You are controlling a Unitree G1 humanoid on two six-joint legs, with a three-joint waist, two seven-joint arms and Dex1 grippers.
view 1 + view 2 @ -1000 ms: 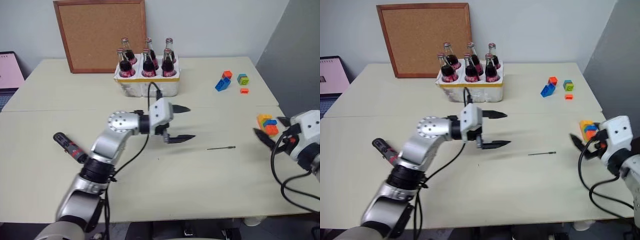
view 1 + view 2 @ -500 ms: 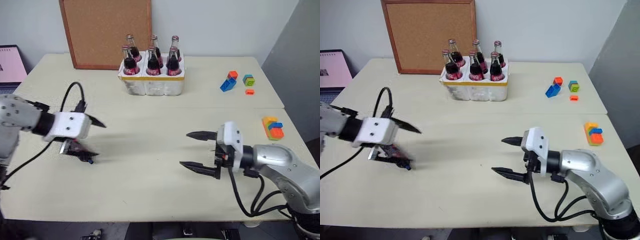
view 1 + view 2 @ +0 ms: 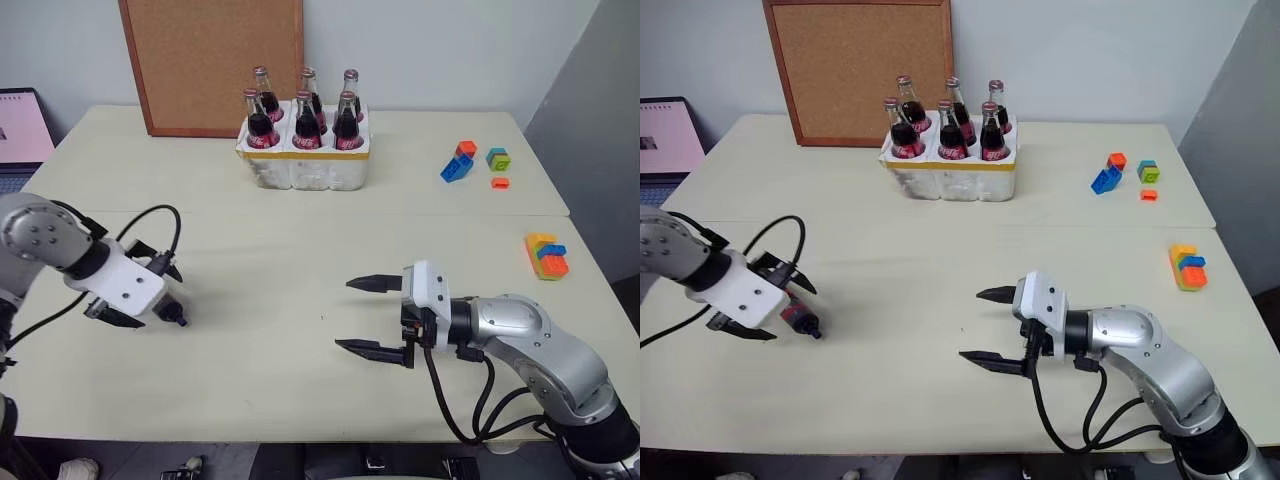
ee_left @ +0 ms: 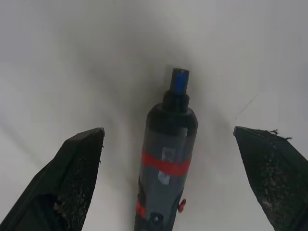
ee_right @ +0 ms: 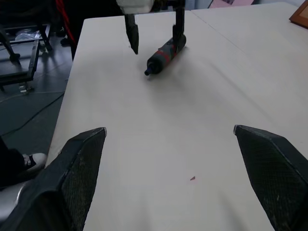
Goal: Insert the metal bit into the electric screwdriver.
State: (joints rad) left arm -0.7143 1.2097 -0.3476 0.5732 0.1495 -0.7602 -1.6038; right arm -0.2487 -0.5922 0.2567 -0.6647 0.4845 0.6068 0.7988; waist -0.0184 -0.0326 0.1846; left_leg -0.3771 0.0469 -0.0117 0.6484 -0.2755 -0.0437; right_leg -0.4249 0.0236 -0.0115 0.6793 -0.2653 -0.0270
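A pale cream tabletop (image 3: 300, 240) fills the scene, seen from above and in front. On the robot's left side, the left pincer (image 3: 135, 300) points steeply down over the electric screwdriver (image 3: 798, 318), its two black fingers spread wide apart, one on each side of the tool and not touching it. The electric screwdriver lies flat on the tabletop, a stubby black cylinder with a red band around its middle; its long axis runs diagonally, and its narrow tip, which shows a small blue end in the left wrist view (image 4: 180, 79), points toward the robot and toward the middle of the tabletop. Well apart from it, near the centre-right of the tabletop, the right pincer (image 3: 372, 316) hangs close to level and points toward the robot's left, its fingers also spread wide and empty. The metal bit cannot be made out in these views. At the far side of the tabletop, a white carrier (image 3: 305, 168) holds six cola bottles (image 3: 300, 105) in two rows of three, in front of a cork board (image 3: 210, 60) leaning against the wall. Small coloured bricks (image 3: 470, 165) lie at the far right, and a brick stack (image 3: 543, 255) sits near the right edge.
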